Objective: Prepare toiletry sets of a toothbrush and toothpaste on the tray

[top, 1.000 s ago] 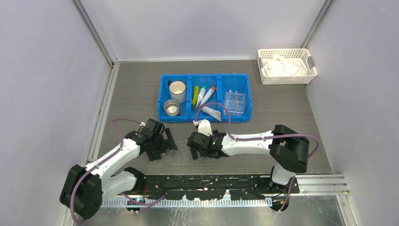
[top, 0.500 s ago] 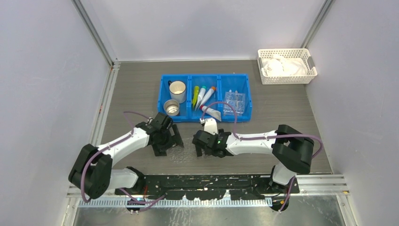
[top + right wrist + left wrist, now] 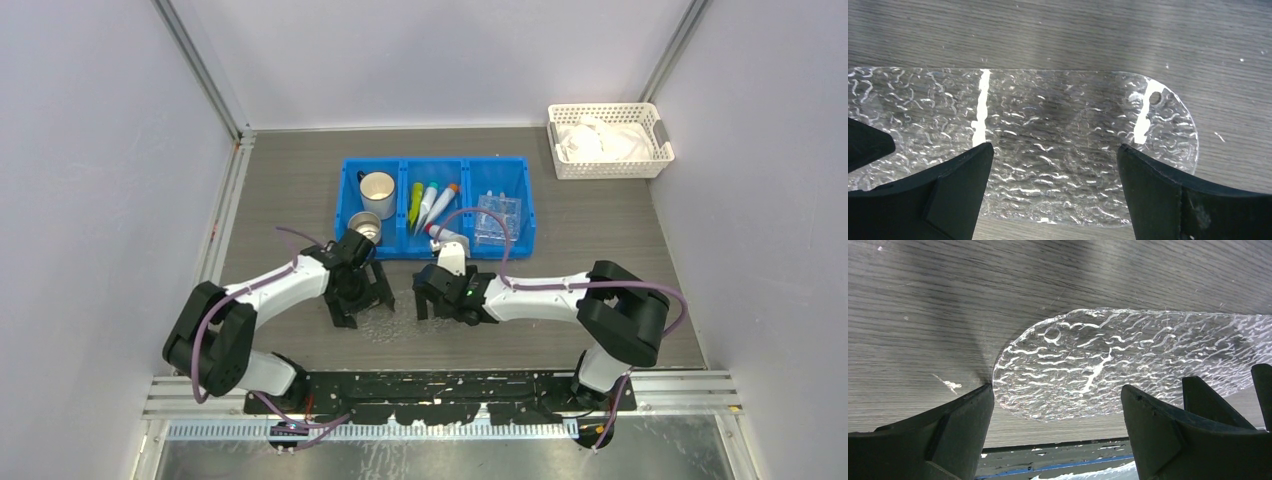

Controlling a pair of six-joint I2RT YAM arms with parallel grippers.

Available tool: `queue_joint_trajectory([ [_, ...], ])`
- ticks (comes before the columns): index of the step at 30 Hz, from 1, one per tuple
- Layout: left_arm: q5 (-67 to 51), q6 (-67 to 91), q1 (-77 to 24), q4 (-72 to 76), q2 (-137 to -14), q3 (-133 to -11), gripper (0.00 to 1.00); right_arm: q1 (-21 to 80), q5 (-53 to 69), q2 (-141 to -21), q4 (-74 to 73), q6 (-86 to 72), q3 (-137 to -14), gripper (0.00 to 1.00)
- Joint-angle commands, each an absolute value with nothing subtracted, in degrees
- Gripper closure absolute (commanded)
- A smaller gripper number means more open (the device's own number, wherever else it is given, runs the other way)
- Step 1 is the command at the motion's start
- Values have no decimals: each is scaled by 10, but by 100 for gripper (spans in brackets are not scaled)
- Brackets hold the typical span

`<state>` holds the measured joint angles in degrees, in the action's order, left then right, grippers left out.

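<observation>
The small clear tray (image 3: 498, 217) with square recesses lies in the right compartment of the blue bin (image 3: 437, 162). The toiletry sets (image 3: 428, 204) lie in the middle compartment, one reddish-white packet (image 3: 451, 238) crosswise at its front. On the table in front of the bin lies a flat clear textured plastic plate (image 3: 396, 318) with rounded ends. My left gripper (image 3: 362, 304) hangs open over its left end (image 3: 1083, 365), and my right gripper (image 3: 433, 302) hangs open over its right end (image 3: 1048, 115). Nothing is between either pair of fingers.
A white mug and a metal cup (image 3: 377, 187) (image 3: 365, 227) stand in the bin's left compartment. A white lattice basket (image 3: 608, 140) with white contents sits at the back right. A black rail (image 3: 440, 385) runs along the near edge.
My left gripper has swung right and away from me to the plate's left end. My right gripper has shifted a little right and farther, over the plate's right end. Both stayed open.
</observation>
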<state>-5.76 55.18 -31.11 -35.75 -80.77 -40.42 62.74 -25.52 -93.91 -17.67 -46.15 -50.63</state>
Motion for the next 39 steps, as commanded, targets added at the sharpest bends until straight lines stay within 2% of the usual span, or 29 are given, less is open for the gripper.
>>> queue_joint_trajectory([
  [1, -7, 538, -316, -232, -883, -380, 0, 623, -205, -977, -172, -475, -497, 0],
  [14, 16, 530, -312, -227, -935, -428, 0, 612, -194, -984, -163, -472, -496, 0],
  [39, 33, 511, -277, -244, -939, -481, 0, 592, -182, -978, -156, -456, -491, 0],
])
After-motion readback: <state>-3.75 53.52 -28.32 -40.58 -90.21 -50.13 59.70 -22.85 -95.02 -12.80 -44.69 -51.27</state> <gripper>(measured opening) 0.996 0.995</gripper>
